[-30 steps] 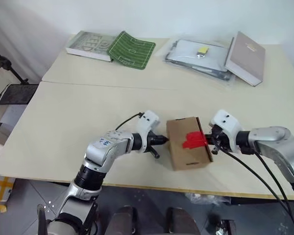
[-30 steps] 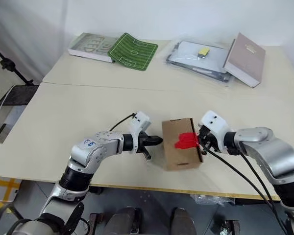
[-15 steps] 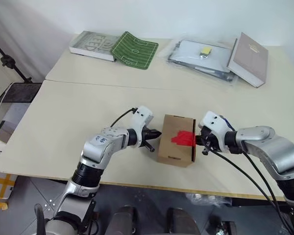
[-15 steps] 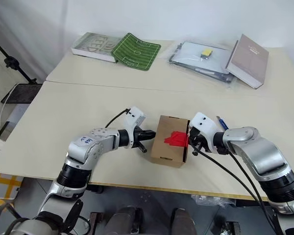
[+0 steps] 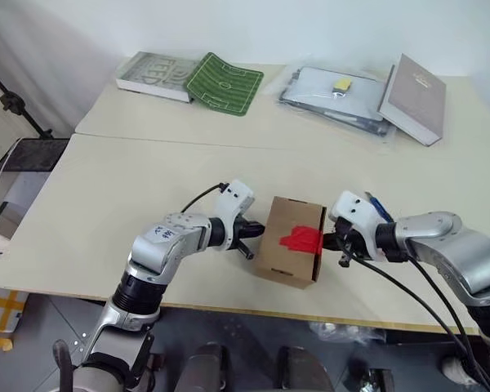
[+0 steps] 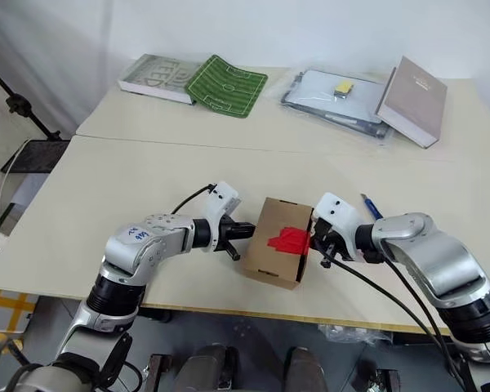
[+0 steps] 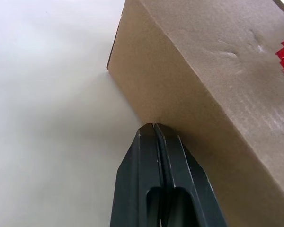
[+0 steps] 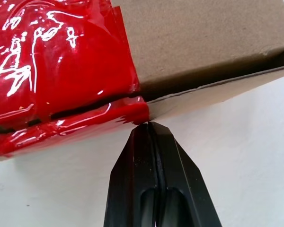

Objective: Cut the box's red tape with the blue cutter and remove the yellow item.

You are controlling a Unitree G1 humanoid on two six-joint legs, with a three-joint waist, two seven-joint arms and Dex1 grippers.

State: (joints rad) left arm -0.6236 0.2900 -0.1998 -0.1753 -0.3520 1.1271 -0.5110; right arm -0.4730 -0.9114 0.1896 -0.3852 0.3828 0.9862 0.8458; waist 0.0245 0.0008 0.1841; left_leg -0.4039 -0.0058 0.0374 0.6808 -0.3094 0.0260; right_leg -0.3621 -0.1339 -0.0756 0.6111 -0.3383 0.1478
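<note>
With both hands closed and empty, left hand [image 5: 253, 231] and right hand [image 5: 333, 241] should press the box [image 5: 290, 241] evenly, the right at the end of the red tape [image 5: 300, 239].

Pale beige table [image 5: 106, 175], seam running across far part. Far left: grey book [image 5: 151, 76] w/ green pitch-print sheet [image 5: 224, 82] overlapping its right end. Far right: clear plastic sleeve [image 5: 331, 94] w/ small yellow piece on top, grey hardcover [image 5: 416, 85] on its right edge. Near edge, centre: box [image 5: 287, 242], red tape [image 5: 301, 240] on top. Blue cutter [image 6: 369, 205] just right of box.
</note>
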